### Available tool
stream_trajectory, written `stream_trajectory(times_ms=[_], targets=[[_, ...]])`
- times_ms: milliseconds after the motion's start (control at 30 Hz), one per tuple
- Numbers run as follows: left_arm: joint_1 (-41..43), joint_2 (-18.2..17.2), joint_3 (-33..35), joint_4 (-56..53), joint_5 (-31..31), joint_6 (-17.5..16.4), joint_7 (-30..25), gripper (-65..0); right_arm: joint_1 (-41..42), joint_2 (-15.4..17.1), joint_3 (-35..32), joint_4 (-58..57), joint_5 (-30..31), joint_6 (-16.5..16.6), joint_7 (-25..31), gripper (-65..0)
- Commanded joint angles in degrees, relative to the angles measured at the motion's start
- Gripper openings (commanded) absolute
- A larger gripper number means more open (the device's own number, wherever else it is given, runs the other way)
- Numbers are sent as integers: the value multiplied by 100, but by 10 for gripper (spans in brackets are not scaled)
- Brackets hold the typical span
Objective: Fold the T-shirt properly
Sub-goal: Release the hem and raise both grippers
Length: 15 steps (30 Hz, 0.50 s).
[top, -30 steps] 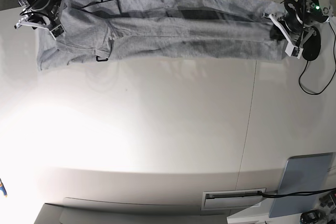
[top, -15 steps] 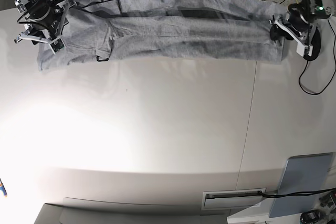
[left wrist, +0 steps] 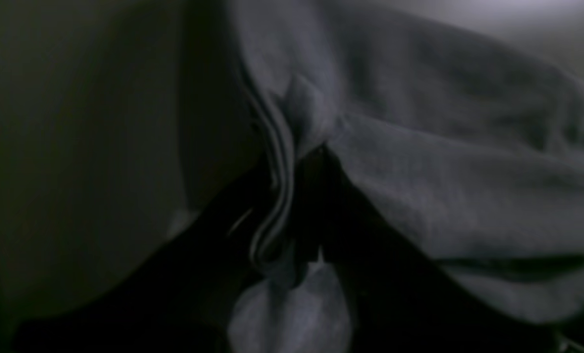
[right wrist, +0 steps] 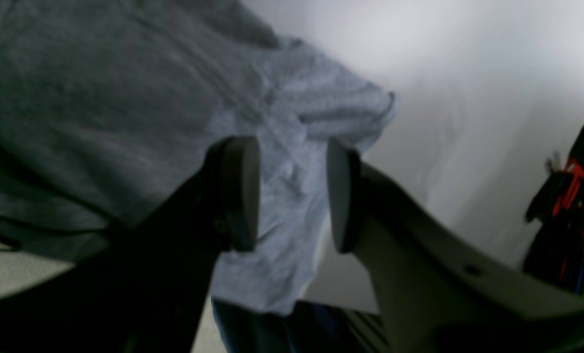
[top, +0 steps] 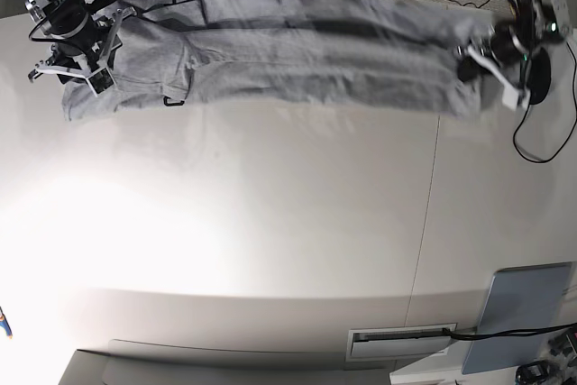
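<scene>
The heather-grey T-shirt (top: pixel 288 51) lies stretched in a long band along the table's far edge. At its right end in the base view, my left gripper (top: pixel 487 65) is shut on the bunched cloth, and that end is raised a little. In the left wrist view, the dark fingers of the left gripper (left wrist: pixel 297 166) pinch several hem layers of the T-shirt (left wrist: pixel 468 171). At the band's left end my right gripper (top: pixel 72 74) hovers open. In the right wrist view its pads (right wrist: pixel 240 191) stand apart over a corner of the T-shirt (right wrist: pixel 101 98), with the right gripper (right wrist: pixel 292 193) holding nothing.
The white table (top: pixel 270 223) spreads out in front of the shirt. A black cable (top: pixel 532 146) loops off the right edge. A blue-grey panel (top: pixel 523 313) and a white slot (top: pixel 401 340) sit at the near right. Red-and-black gear (right wrist: pixel 566 186) shows beside the right arm.
My left gripper closed a little tighter on the shirt's right end and has lowered it slightly. The right gripper shifted a little over the left end, still open.
</scene>
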<state>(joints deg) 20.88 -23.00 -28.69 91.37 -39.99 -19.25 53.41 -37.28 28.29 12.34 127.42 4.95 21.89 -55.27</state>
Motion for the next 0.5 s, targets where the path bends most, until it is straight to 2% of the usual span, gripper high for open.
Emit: stream_trajectory(times_ms=[0,100,233,333,467], targets=[[-107,-120,-48,122,345,186,63,-650,0,79,52,74,-46,-35,140,-422],[-317,-199,-50,479,826,483,367,-650,0,76,52,74,-46,-35,170,-422],[-186,-256,-48,1388,1246,883,629,-650,0,79,52,74,-46,-35,179,-422],[136,-177,-31,2227,1217,990,675,-650,0,79,52,74,-46,-37,188,-422],[741,267,17,3185,612,892,643,-650,0,76,52,74,-46,-90,192,-422]])
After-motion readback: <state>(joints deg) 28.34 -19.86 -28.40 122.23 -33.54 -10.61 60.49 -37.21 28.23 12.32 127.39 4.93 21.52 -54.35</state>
